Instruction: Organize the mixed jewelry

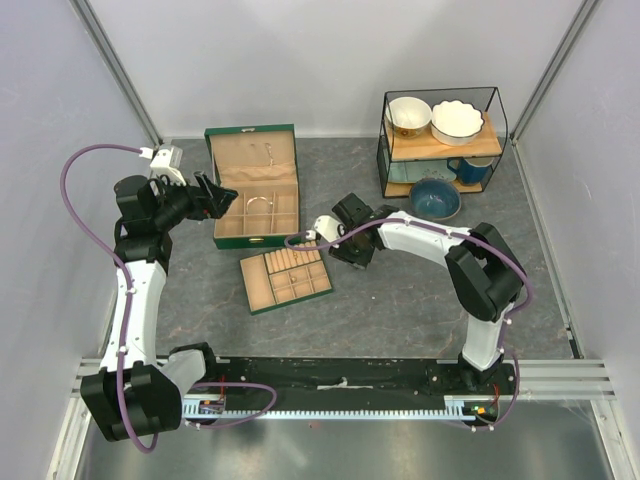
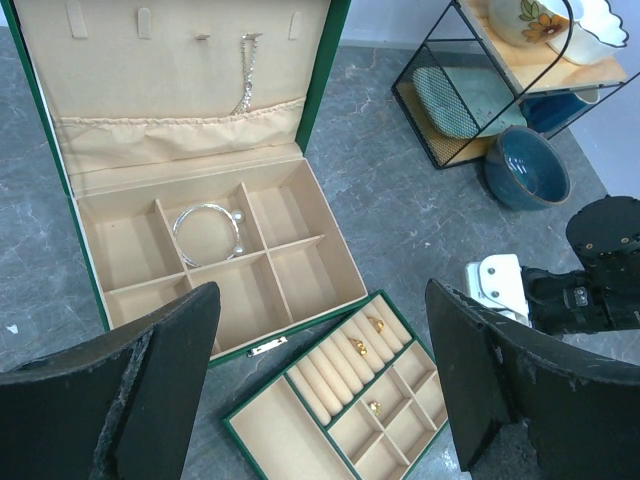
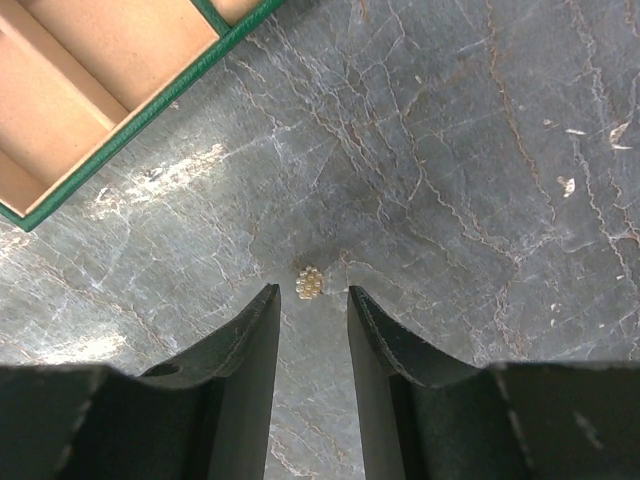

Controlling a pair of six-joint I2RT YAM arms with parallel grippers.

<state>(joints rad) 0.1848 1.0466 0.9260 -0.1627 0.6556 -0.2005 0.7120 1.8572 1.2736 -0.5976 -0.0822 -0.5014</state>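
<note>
The grey table bears a green box, tray, wire rack, blue bowl and tiny pearly stud.

tray: cut by top-left edge | gold pieces: too small to identify

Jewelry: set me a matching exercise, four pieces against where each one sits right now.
Pieces:
1 silver bangle
2 pearl cluster
3 gold rings
4 chain

Places:
A hanging inside the lid
B bare tabletop, just ahead of the right claw
C ring rolls of the loose tray
D a compartment of the green box

Pairs: 1-D, 2-B, 3-C, 4-A
</note>
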